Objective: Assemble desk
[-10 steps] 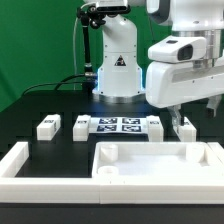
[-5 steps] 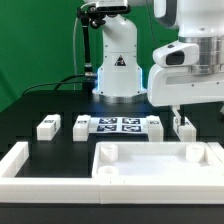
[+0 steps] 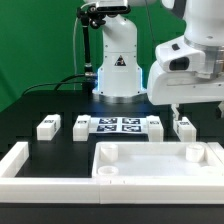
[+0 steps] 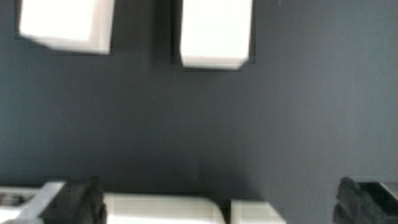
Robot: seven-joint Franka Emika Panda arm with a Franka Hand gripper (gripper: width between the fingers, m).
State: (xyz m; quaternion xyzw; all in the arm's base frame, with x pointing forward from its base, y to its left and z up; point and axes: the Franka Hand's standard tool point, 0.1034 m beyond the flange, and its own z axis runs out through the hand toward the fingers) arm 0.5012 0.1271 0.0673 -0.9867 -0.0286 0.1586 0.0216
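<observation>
Tool (image 3: 196, 108) moved level (only slightly)

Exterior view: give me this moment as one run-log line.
gripper: open, holding nothing | position: over leg at exterior view's right | desk top: lying flat, no legs fitted | other legs: loose beside marker board

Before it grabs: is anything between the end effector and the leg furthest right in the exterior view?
Nothing visible does. The open end effector hangs just above that leg, with only air between. The neighbouring leg and the desk top lie apart from it.
</observation>
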